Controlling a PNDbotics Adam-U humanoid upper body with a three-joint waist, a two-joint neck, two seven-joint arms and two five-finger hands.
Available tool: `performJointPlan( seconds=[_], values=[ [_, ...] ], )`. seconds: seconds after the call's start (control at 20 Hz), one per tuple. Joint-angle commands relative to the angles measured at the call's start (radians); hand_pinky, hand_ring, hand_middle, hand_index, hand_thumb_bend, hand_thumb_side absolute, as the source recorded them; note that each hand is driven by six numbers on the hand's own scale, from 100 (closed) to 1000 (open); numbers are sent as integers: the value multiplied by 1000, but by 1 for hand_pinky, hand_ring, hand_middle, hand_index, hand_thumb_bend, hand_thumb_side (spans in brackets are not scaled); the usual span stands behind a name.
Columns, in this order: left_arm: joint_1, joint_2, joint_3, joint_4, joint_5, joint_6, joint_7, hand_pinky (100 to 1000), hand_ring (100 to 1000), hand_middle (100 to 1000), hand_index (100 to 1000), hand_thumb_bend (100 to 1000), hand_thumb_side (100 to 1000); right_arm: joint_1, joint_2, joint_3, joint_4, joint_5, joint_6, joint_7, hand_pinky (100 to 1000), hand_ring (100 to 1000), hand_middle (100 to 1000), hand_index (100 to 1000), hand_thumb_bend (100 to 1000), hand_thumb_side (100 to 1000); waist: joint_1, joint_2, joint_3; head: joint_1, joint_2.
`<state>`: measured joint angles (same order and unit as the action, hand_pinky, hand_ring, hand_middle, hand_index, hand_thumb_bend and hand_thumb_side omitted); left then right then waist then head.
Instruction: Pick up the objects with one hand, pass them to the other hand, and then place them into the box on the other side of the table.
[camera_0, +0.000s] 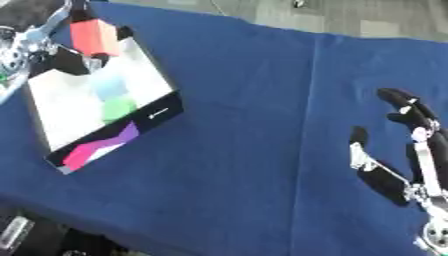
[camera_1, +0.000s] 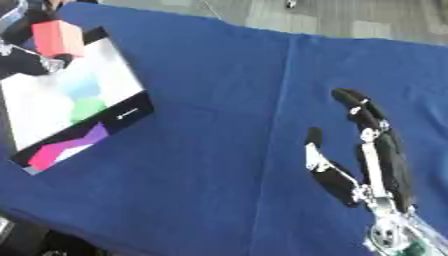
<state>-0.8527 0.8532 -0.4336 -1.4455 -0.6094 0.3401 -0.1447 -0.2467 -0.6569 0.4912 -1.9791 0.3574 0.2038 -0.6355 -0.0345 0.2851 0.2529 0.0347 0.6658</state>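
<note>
We observe the right hand (camera_1: 372, 155) held open above the blue cloth (camera_1: 219, 100), fingers curved. At upper left, the left hand (camera_1: 31, 60) holds a red block (camera_1: 58, 38) over the white box (camera_1: 61, 100).

Two head-mounted stereo views, both looking steeply down on the blue table cloth (camera_0: 236, 150), which lies askew. Both share the box (camera_0: 96, 100) at upper left, the right hand (camera_1: 367, 155) at lower right and grey floor along the top edge. The right eye view shows everything shifted leftward, cropping the box's left side.
</note>
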Motion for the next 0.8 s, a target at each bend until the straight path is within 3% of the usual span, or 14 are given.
performJointPlan(
  seconds=[0.05, 0.1, 0.15, 0.2, 0.25, 0.35, 0.4, 0.6, 0.8],
  values=[
    [-8, 34, 21, 34, -17, -16, 11, 761, 679, 544, 384, 345, 100, -5, -11, -8, -21, 9, 0, -8, 757, 939, 836, 870, 109, 181, 2, -12, -2, 2, -8],
    [-7, 32, 22, 42, -18, -20, 12, 763, 682, 548, 411, 343, 100, -5, -10, -7, -21, 9, 0, -10, 756, 936, 834, 867, 106, 182, 1, -12, -3, 1, -7],
    [-7, 30, 23, 49, -19, -20, 13, 772, 695, 572, 493, 366, 100, -4, -8, -7, -21, 10, 1, -12, 756, 935, 832, 866, 104, 183, 1, -11, -4, 1, -5],
    [-7, 29, 24, 56, -19, -18, 13, 804, 748, 673, 712, 421, 100, -4, -7, -6, -21, 10, 2, -14, 755, 934, 831, 864, 103, 183, 0, -10, -4, 0, -2],
    [-7, 29, 24, 62, -24, -14, 12, 815, 785, 725, 786, 536, 215, -3, -6, -6, -21, 11, 3, -15, 755, 934, 831, 865, 102, 183, 0, -10, -5, -1, 1],
    [-8, 28, 25, 71, -56, -4, 13, 823, 799, 737, 803, 674, 397, -3, -5, -5, -21, 10, 4, -18, 755, 935, 832, 867, 100, 183, -1, -9, -5, -7, 6],
    [-9, 27, 27, 76, -71, 3, 11, 825, 804, 740, 803, 726, 433, -3, -5, -5, -21, 10, 3, -19, 756, 935, 832, 867, 100, 183, -1, -9, -6, -11, 9],
    [-10, 24, 34, 83, -108, 19, 5, 821, 808, 740, 799, 820, 460, 0, -6, -7, -21, 9, 1, -24, 756, 934, 832, 868, 100, 182, 0, -9, -6, -18, 13],
    [-10, 24, 37, 80, -116, 21, 2, 825, 809, 739, 793, 827, 467, 5, -7, -14, -21, 8, -7, -42, 753, 930, 826, 862, 100, 174, 1, -9, -6, -22, 16]
  ],
)
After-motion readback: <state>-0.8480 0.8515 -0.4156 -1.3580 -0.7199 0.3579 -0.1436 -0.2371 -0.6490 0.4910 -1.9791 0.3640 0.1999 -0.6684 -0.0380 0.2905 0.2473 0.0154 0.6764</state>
